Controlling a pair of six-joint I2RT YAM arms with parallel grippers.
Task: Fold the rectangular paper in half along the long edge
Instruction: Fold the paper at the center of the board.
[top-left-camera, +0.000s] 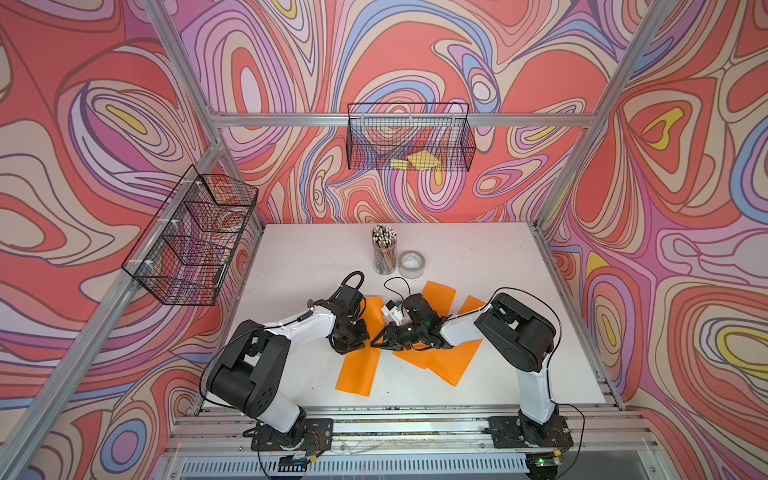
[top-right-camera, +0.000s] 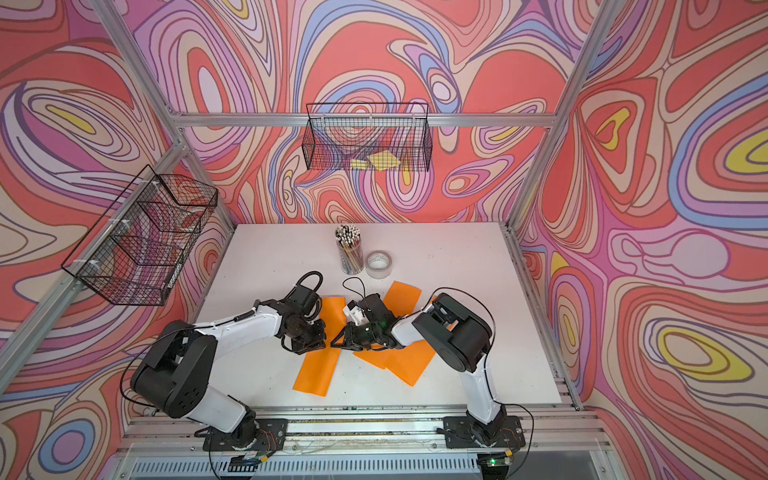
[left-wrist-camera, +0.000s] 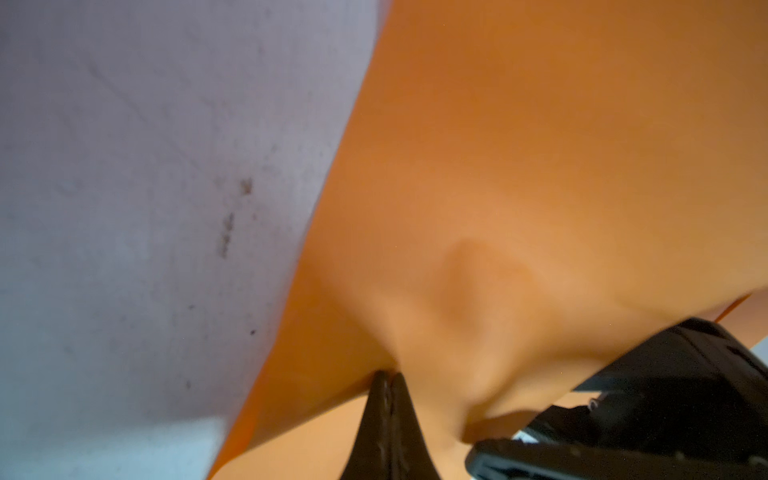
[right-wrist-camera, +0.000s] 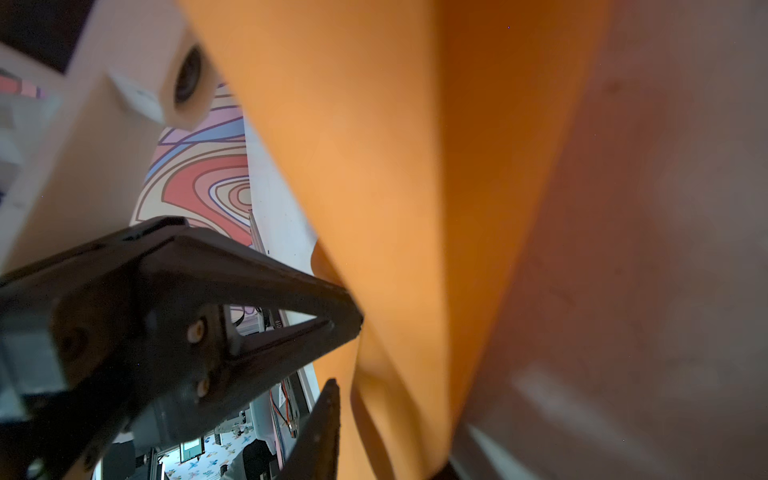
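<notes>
The orange rectangular paper (top-left-camera: 356, 370) (top-right-camera: 316, 372) lies as a long strip left of centre on the white table (top-left-camera: 299, 266). Both grippers meet over its middle. My left gripper (top-left-camera: 351, 338) (left-wrist-camera: 386, 376) is shut, and it pinches a raised, buckled edge of the paper (left-wrist-camera: 519, 166). My right gripper (top-left-camera: 378, 340) (right-wrist-camera: 386, 432) comes in from the right. One finger (right-wrist-camera: 326, 415) stands clear of the paper (right-wrist-camera: 374, 166), whose upturned flap sits between the parted jaws. The second finger is mostly hidden behind that flap. The left gripper's shut tips (right-wrist-camera: 357, 322) touch the same flap.
More orange sheets (top-left-camera: 451, 363) (top-left-camera: 438, 296) lie under and behind the right arm. A cup of pencils (top-left-camera: 384, 249) and a tape roll (top-left-camera: 411, 264) stand behind the grippers. Wire baskets hang on the back wall (top-left-camera: 409, 137) and the left wall (top-left-camera: 195, 237).
</notes>
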